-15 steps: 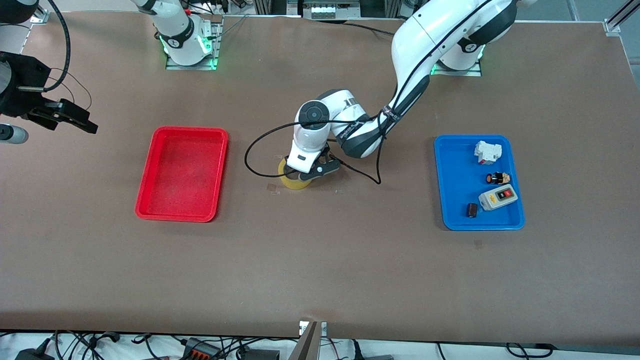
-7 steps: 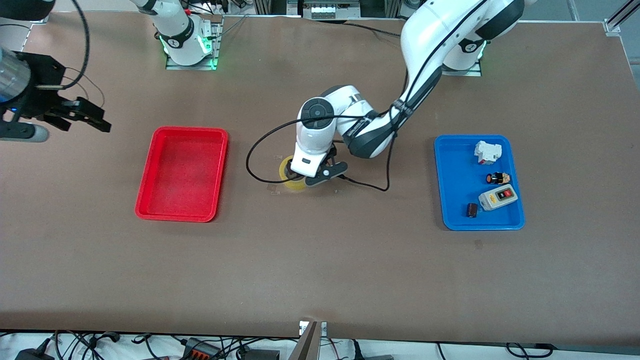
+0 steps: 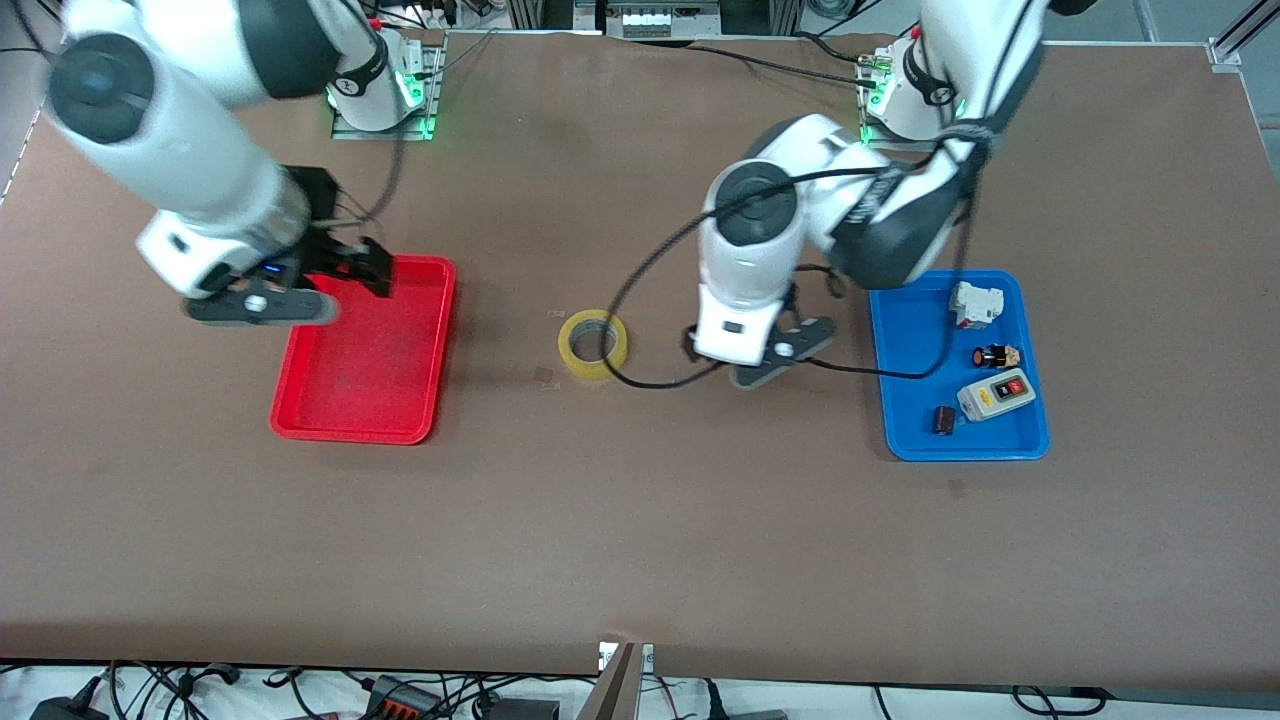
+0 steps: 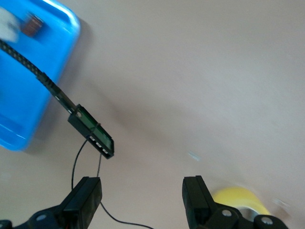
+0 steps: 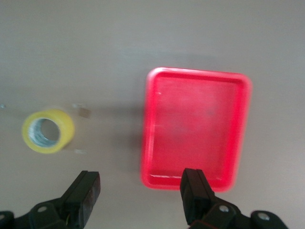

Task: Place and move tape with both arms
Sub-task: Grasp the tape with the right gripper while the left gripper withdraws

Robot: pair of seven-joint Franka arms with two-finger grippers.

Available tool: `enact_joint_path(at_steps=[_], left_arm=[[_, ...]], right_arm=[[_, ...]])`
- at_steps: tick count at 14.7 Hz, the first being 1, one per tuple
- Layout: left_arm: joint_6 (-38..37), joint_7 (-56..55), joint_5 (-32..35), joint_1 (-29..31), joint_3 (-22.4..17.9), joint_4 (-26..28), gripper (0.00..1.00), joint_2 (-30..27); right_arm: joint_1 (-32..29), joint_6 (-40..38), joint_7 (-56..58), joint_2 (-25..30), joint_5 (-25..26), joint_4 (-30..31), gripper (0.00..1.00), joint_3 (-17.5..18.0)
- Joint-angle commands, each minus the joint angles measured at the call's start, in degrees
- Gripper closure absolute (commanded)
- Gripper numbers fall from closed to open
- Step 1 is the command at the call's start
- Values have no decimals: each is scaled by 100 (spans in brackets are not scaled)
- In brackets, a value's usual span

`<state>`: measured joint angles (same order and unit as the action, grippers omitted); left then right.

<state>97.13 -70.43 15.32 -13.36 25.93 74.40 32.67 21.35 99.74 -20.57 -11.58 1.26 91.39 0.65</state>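
Table (image 3: pixel 640 540): brown top, carries both trays and the tape.
Left arm (image 3: pixel 860 210): reaches from its base toward the table's middle, wrist up in the air.
Right arm (image 3: pixel 170 130): reaches out over the red tray's end of the table, blurred.
Red tray (image 3: pixel 330 425): empty, toward the right arm's end.
Blue tray (image 3: pixel 905 400): toward the left arm's end; holds a switch box (image 3: pixel 995 393) and three smaller items.
Tape (image 3: pixel 593 344): lies flat on bare table between the two trays, hole up, nothing touching it. No long axis, being a ring; wall can be pinched from any side.
Left gripper (image 3: pixel 745 362): over bare table between tape and blue tray, just beside the tape. Jaws spread wide, empty. Left wrist view puts the tape (image 4: pixel 240 202) partly hidden by one finger (image 4: pixel 196 198), not between the jaws.
Right gripper (image 3: pixel 330 265): over the red tray's edge nearest the right arm's base. Jaws wide open, empty. Right wrist view shows tape (image 5: pixel 47 131) and red tray (image 5: pixel 152 124) both below, tape well off to one side of the jaws.
Key relation: left gripper is the closer one to the tape; right gripper is over the red tray, farther from the tape.
Judgement: tape looks placed; likely next is the right arm crossing toward the table's middle to pinch the ring wall.
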Motion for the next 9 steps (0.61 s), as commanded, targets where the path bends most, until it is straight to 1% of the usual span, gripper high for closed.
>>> enact_joint_path(at_steps=[1,4,6,7,9], left_arm=[[-535,1035,32,753,70,171,0,-392],[-914,2415,23,1527,88,154,0,-691],[-1177,3295,-72,1993,79,145,0,-928],[-1265,3699,-247,2282,79,145,0,-1051],[-1406,4534,-459,2775,44,136,0,-1305]], right_arm=[[534,378,-552,-528,23,-51,1,-47],[1176,905,-1439,-1134,76,10,2,-56],[1449,1326,-1625,-1364,76,203,2,-56],[1503,1503,-1678,-1434,76,343,2,-56],[1555,2143,-1713,-1619,76,625,2,-47]])
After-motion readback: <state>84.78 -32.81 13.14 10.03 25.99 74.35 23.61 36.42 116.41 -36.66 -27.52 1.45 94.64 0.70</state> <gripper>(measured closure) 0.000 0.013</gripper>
